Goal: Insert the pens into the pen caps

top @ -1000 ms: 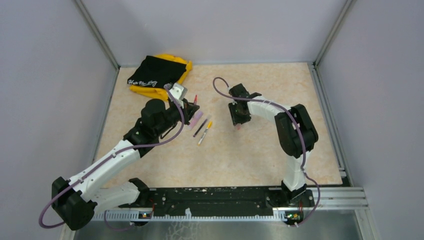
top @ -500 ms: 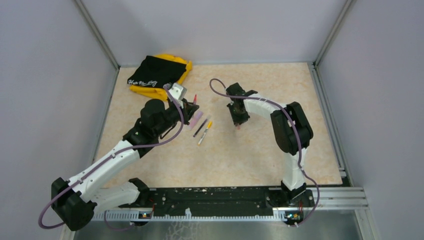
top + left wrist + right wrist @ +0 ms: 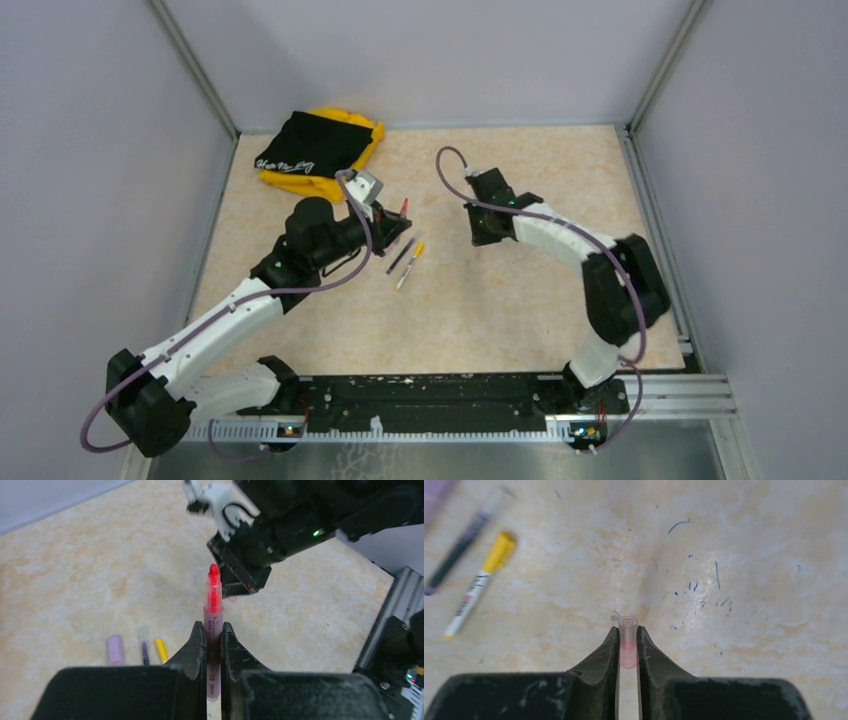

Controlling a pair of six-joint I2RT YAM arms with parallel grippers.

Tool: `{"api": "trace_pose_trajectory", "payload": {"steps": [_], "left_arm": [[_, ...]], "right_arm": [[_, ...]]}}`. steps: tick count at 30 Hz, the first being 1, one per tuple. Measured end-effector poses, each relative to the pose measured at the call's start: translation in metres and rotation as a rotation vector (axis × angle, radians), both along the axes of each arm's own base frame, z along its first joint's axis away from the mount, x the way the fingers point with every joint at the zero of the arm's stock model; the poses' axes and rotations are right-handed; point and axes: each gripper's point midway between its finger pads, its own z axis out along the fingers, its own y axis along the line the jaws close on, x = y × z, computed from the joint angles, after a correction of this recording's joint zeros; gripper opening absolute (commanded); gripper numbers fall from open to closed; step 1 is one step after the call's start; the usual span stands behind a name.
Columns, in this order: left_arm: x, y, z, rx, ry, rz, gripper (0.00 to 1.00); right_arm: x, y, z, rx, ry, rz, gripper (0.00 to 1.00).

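The left gripper (image 3: 213, 630) is clamped tight on the pinkish-red pen (image 3: 213, 597), gripping its barrel near the middle, with the bare red tip standing up above the fingers and the other end below them. The pen's long axis runs across the jaws, and in the left wrist view it points upward, not at the right gripper (image 3: 628, 632), which sits beyond the tip with a gap of bare table (image 3: 500, 310) between them.

The right gripper is pinched narrow on the pink cap (image 3: 628, 645), holding the little tube by its sides, with the open mouth poking out past the fingertips. That mouth faces away from the wrist and towards the tabletop. Whether the cap is already clear of the surface or only just touching it is hard to tell from this angle.

The coming move turns on lining up two axes: the pen tip points upward, while the cap's mouth looks downwards, so one wrist may have to turn a little before the tip can enter.

The black pen (image 3: 459, 555), the white-and-orange pen (image 3: 476, 587) and the lilac cap (image 3: 115, 650) lie together on the table, nearer the left arm
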Motion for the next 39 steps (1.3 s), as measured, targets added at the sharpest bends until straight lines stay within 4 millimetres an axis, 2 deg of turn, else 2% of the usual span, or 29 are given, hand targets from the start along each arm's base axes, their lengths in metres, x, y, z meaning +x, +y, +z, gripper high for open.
{"api": "trace_pose_trajectory", "payload": {"steps": [3,6,8,11,13,21,26,29,32,39], "left_arm": [[-0.008,-0.012,-0.004,-0.025,0.027,-0.073,0.00],[-0.018,-0.021,-0.009,-0.057,0.059,-0.133,0.00],[-0.023,-0.028,-0.011,-0.075,0.077,-0.170,0.00],[-0.036,-0.044,-0.010,-0.100,0.095,-0.241,0.00],[-0.044,-0.053,-0.010,-0.113,0.105,-0.281,0.00],[-0.067,-0.078,-0.009,-0.145,0.130,-0.384,0.00],[-0.072,-0.085,-0.012,-0.139,0.139,-0.409,0.00],[-0.072,-0.086,-0.012,-0.140,0.139,-0.415,0.00],[-0.073,-0.087,-0.010,-0.142,0.136,-0.418,0.00],[-0.073,-0.088,-0.007,-0.146,0.128,-0.423,0.00]], "right_arm": [[-0.001,0.006,0.054,0.149,-0.163,-0.034,0.00],[-0.002,0.012,0.125,0.352,-0.380,-0.066,0.00],[-0.010,0.014,0.171,0.504,-0.523,-0.079,0.00],[-0.024,0.012,0.215,0.679,-0.659,-0.096,0.00],[-0.033,0.011,0.232,0.769,-0.708,-0.103,0.00],[-0.063,0.017,0.262,1.061,-0.772,-0.076,0.00],[-0.078,0.024,0.294,1.193,-0.812,0.001,0.00],[-0.085,0.029,0.303,1.231,-0.815,0.049,0.00],[-0.090,0.034,0.305,1.249,-0.801,0.096,0.00],[-0.094,0.045,0.293,1.242,-0.742,0.157,0.00]]}}
